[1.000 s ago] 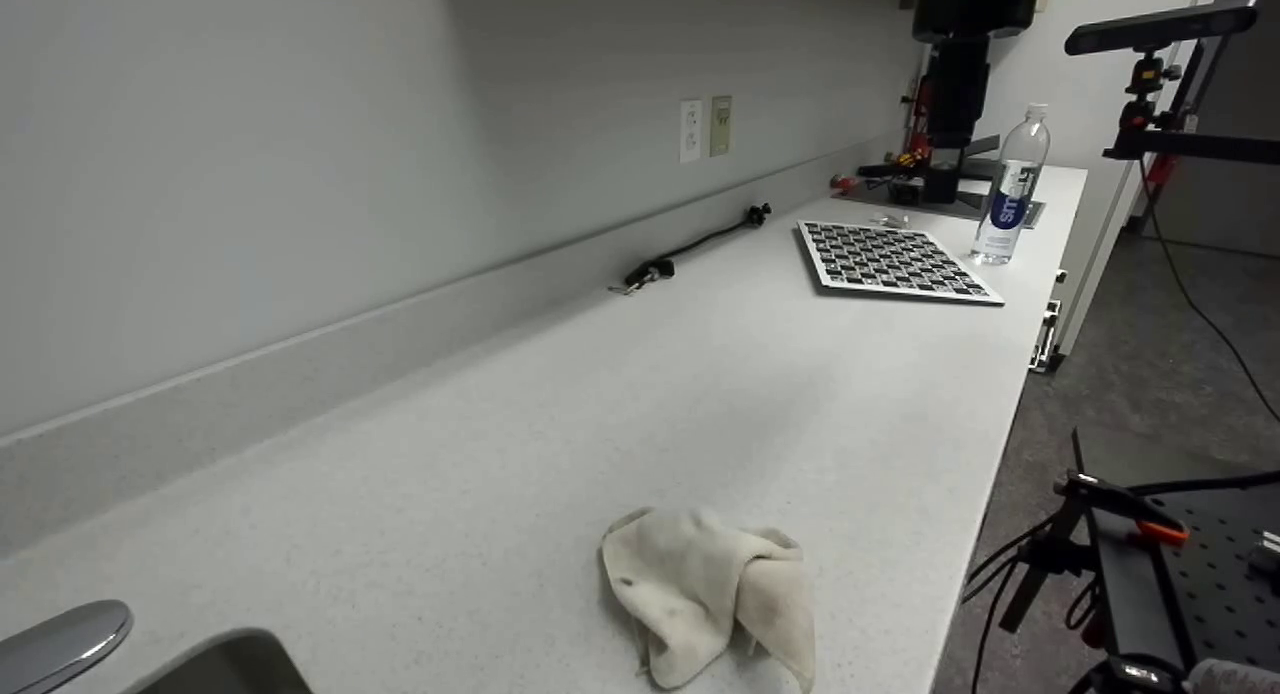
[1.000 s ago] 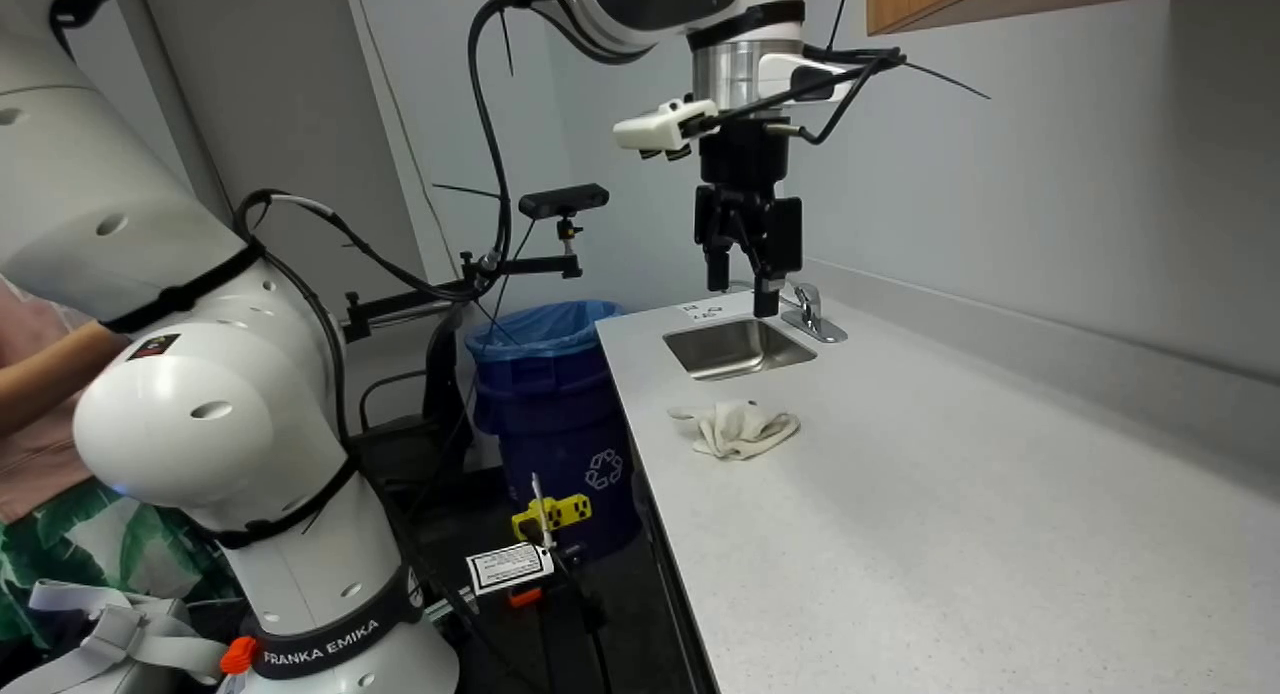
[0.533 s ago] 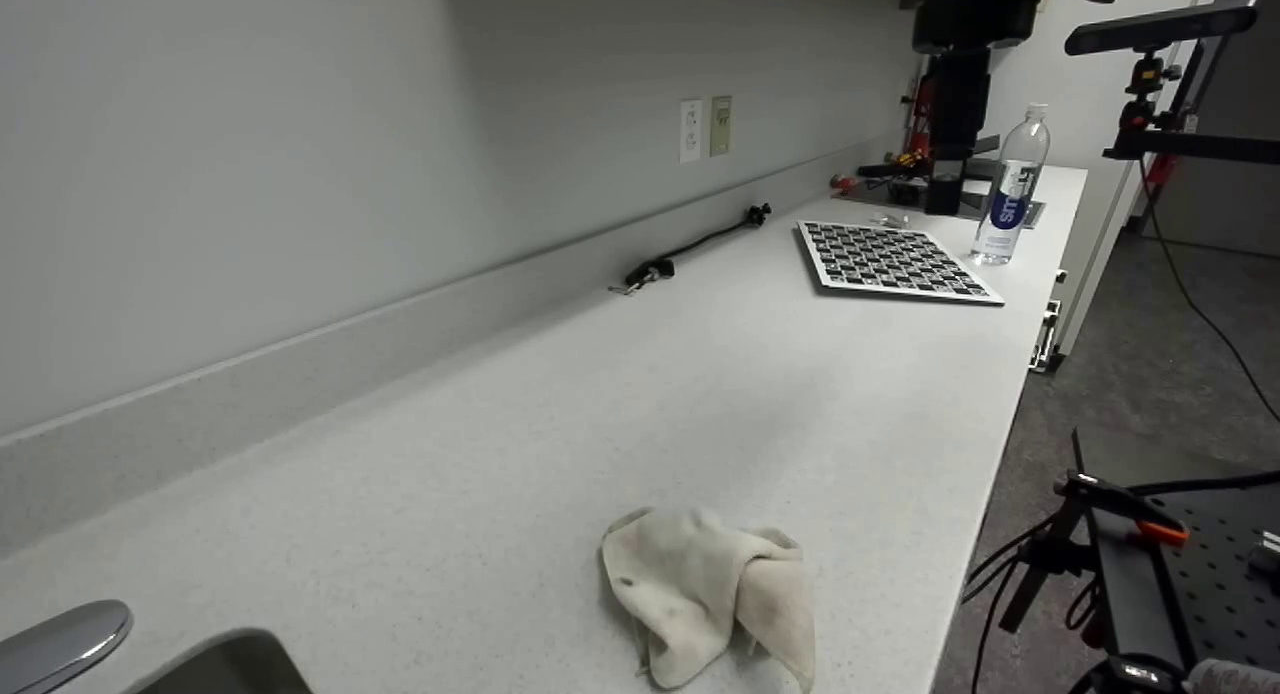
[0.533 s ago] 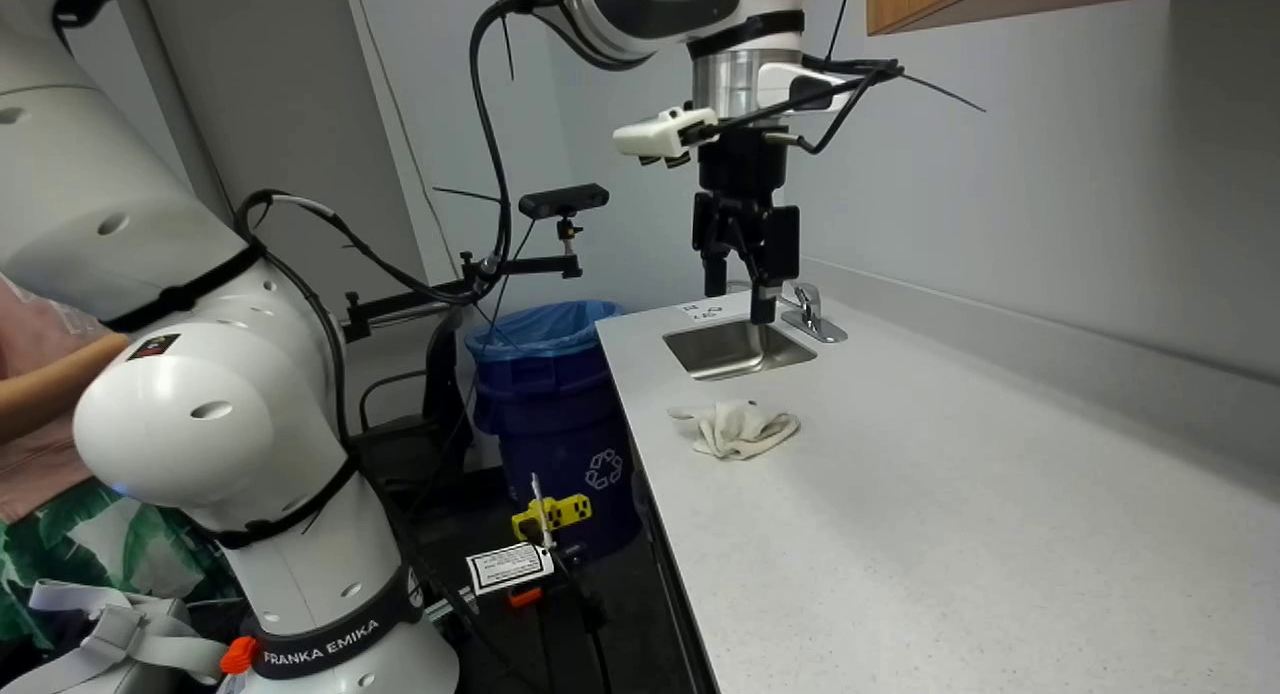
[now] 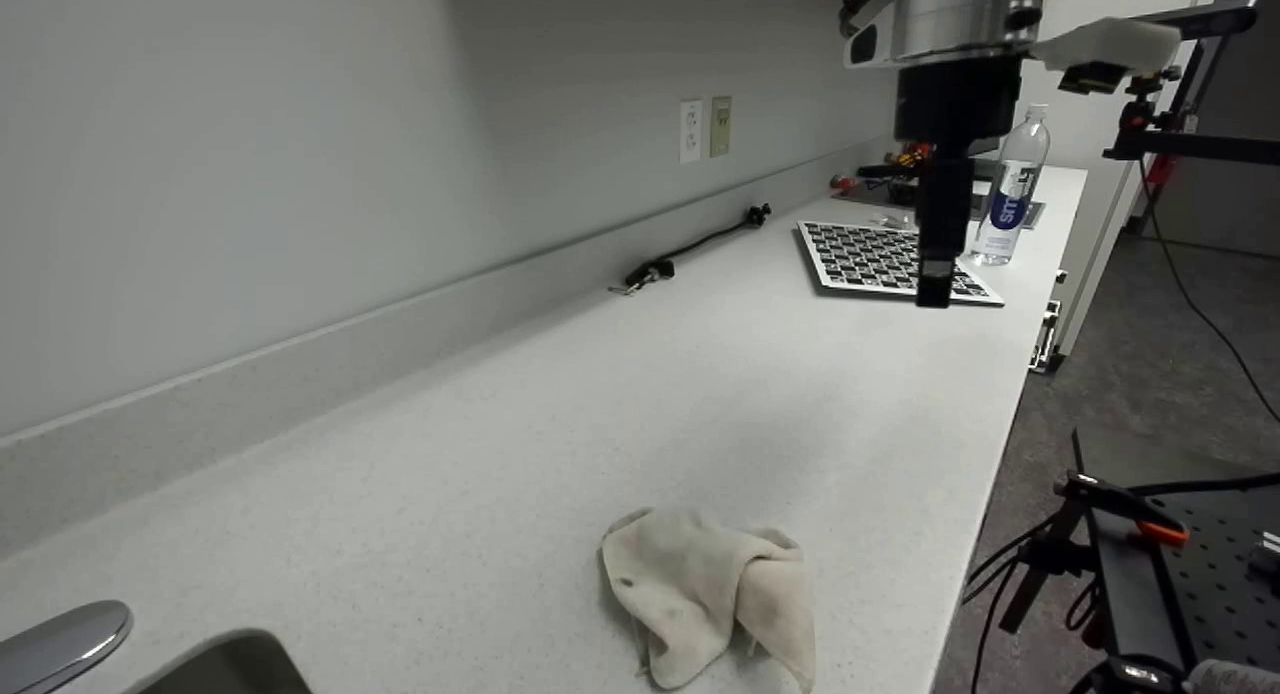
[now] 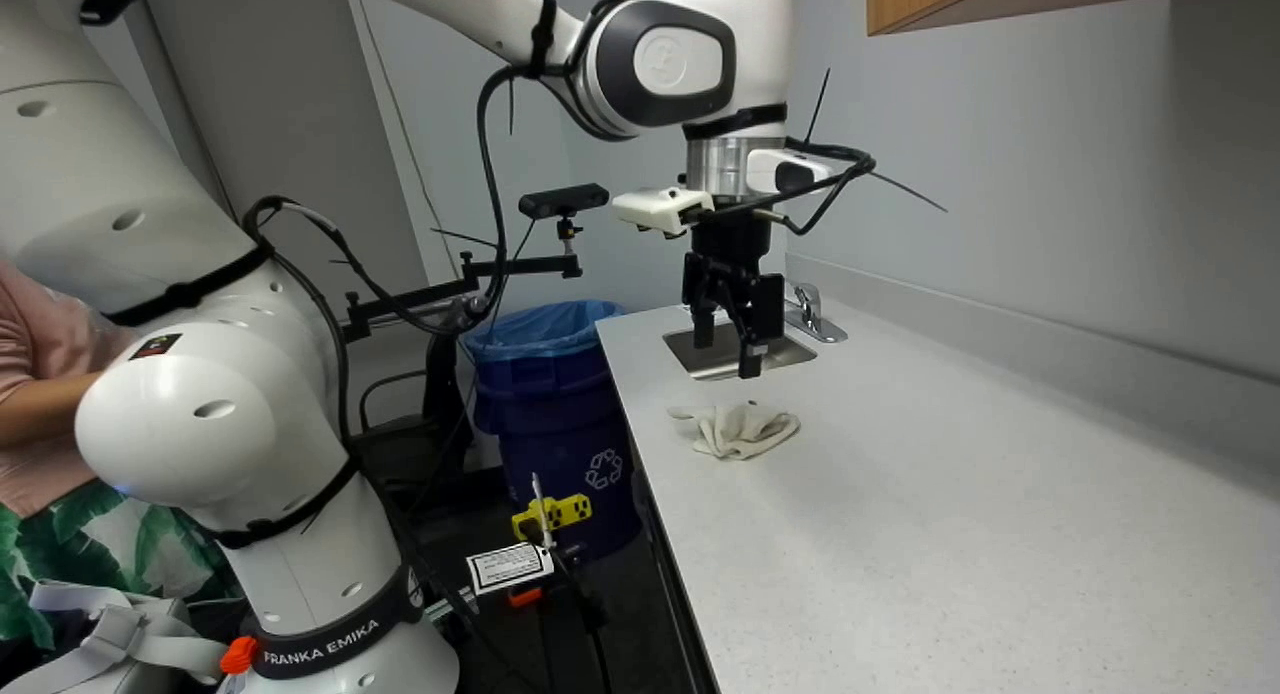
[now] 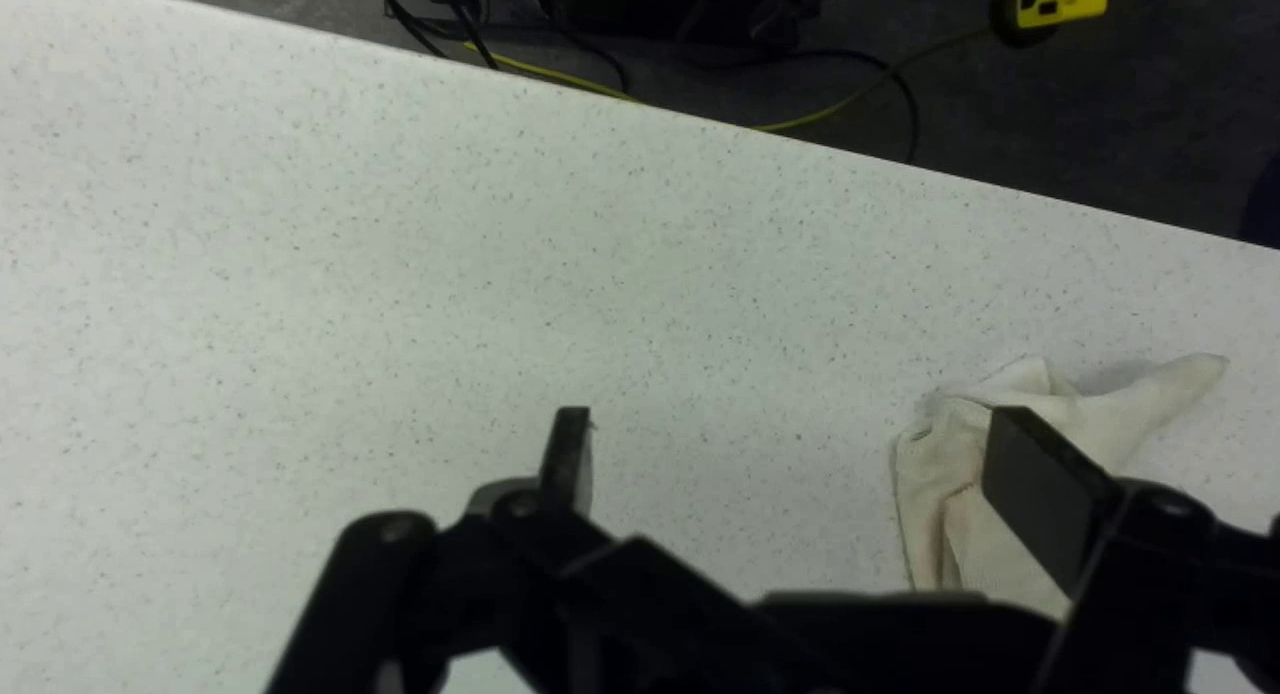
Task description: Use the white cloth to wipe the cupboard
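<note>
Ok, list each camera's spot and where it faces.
An exterior view: beside the arm, facing along the counter to the sink; arm and pincer show.
An exterior view: by the sink, facing along the counter to the bottle; pincer and wrist show.
Wrist view: on the wrist, facing down at the cloth; pincer shows.
Both exterior views share the cloth and sink.

Cloth [image 6: 742,434] lies on the counter [image 6: 900,534] near a sink [image 6: 722,356]
</note>
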Action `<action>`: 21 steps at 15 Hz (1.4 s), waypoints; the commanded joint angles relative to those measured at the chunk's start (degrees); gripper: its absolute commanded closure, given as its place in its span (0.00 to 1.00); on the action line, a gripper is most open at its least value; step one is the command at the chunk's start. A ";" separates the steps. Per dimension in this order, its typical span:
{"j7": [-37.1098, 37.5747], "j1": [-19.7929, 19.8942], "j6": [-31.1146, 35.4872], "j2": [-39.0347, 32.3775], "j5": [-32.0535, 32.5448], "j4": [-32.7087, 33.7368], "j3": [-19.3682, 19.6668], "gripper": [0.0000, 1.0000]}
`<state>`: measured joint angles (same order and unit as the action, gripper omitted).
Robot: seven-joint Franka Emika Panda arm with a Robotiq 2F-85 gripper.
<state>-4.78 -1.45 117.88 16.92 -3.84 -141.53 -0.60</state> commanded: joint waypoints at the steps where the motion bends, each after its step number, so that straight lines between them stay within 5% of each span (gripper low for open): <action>1: 0.11 -1.96 7.65 -4.41 -0.55 -0.27 -1.87 0.00; 17: 2.37 -8.88 23.14 -28.82 0.06 11.32 -10.72 0.00; 21: 1.38 -8.55 22.48 -27.85 -0.03 9.69 -10.78 0.00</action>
<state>-3.39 -9.91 140.49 -10.95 -3.84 -131.91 -11.46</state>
